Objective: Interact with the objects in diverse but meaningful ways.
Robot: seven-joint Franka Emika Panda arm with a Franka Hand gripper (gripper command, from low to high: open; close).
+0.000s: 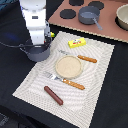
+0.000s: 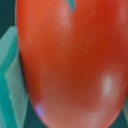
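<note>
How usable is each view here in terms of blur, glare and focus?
Exterior view: soft and low in detail, evenly lit, the placemat readable. Wrist view: the red tomato fills the frame, blurred from closeness, with a pale glare spot low on its skin.

White arm (image 1: 34,22), black cable (image 1: 10,45)

The white arm stands upright, wrist pointing straight down; the hand (image 1: 38,46) sits low, its fingers hidden.
</note>
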